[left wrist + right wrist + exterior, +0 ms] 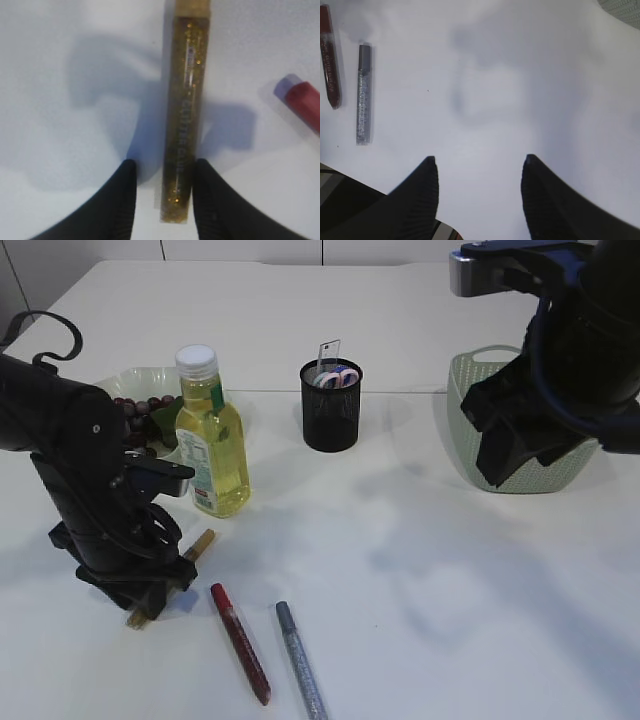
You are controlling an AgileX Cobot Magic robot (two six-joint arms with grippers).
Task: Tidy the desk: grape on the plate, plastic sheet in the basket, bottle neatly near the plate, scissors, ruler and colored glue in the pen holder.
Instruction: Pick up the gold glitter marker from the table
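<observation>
My left gripper (150, 592) is down at the table with its open jaws (165, 162) on either side of a gold glitter glue tube (185, 100), which lies flat (200, 543); the right finger touches the tube and the left finger stands off it. A red glue tube (240, 643) and a silver glue tube (301, 660) lie at the front; both show in the right wrist view (329, 65) (363, 95). My right gripper (505, 455) is open and empty (480, 160), held high in front of the green basket (470, 380). No plastic sheet shows.
A yellow bottle (212, 440) stands upright beside the plate (125, 378), which holds dark grapes (135, 410). The black mesh pen holder (331, 415) at the back middle holds scissors (338, 377) and a ruler (328, 348).
</observation>
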